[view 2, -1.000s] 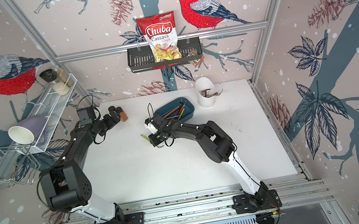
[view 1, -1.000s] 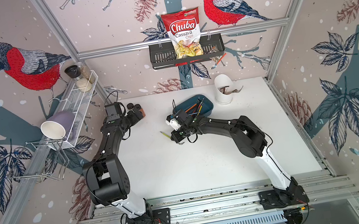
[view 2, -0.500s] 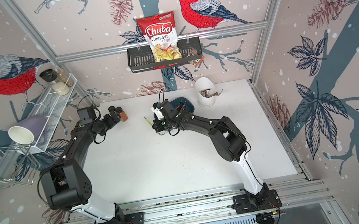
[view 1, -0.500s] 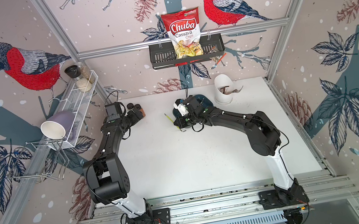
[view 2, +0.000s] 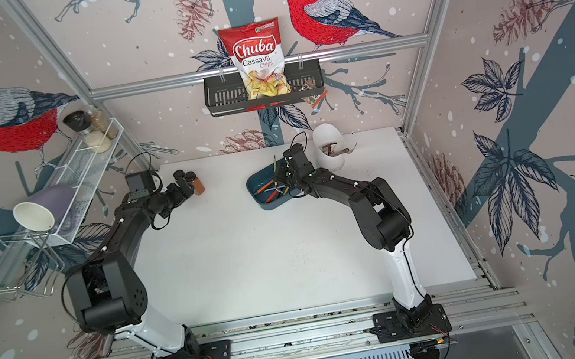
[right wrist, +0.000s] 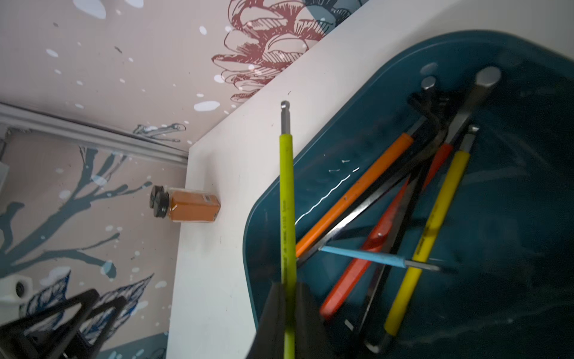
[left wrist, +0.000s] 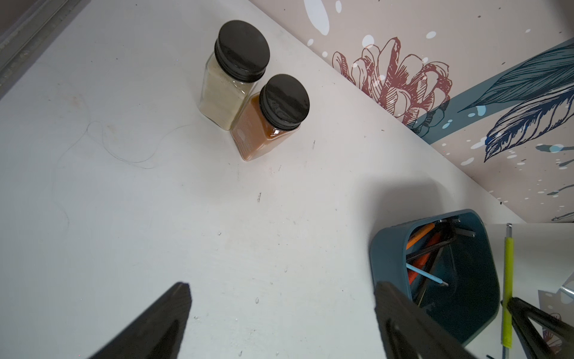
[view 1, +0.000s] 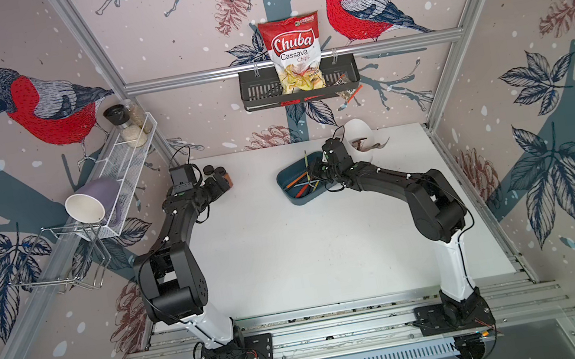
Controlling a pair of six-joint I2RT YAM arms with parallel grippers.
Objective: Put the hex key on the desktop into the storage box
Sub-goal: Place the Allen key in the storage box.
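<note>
One slim lime-sleeved hex key; rounded, glossy teal storage box

Stereo overhead; wrist views near desktop

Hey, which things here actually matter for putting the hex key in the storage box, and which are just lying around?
For the job: lime-green hex key, right gripper holding it, storage box, desktop.
Just lying about: pale spice jar, brown spice jar, white cup, chips bag, purple mug.
</note>
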